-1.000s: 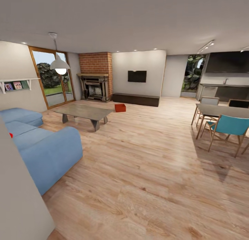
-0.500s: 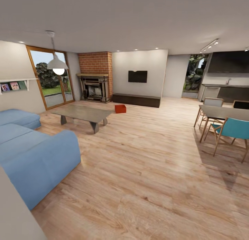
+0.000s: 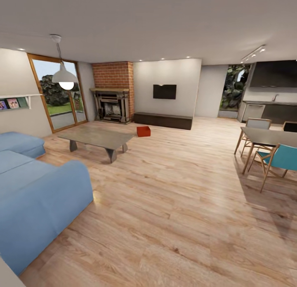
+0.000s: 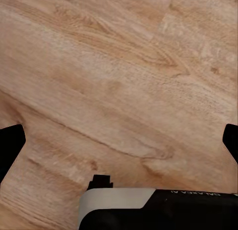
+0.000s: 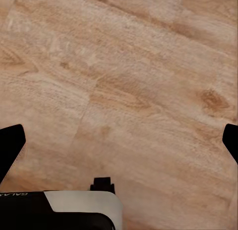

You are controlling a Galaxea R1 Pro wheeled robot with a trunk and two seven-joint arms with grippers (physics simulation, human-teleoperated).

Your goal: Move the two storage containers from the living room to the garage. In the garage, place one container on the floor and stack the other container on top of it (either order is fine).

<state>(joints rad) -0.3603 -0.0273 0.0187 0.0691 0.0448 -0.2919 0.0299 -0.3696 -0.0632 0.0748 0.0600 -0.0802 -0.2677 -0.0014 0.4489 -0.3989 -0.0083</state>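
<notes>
Rolled deeper into the living room since a second ago, sofa (image 3: 39,200) sliding off at nine o'clock, one storage container (image 3: 143,131) ahead at twelve o'clock beside the coffee table (image 3: 95,138), both grippers spread wide, empty, approach unfinished.

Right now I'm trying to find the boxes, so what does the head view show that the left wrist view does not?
Head view alone: one orange-red storage container on the floor beyond the coffee table, near the fireplace, plus the blue sofa. Left wrist view alone: the left gripper with its dark fingers spread wide, nothing between them. Both share the light wood plank floor.
</notes>
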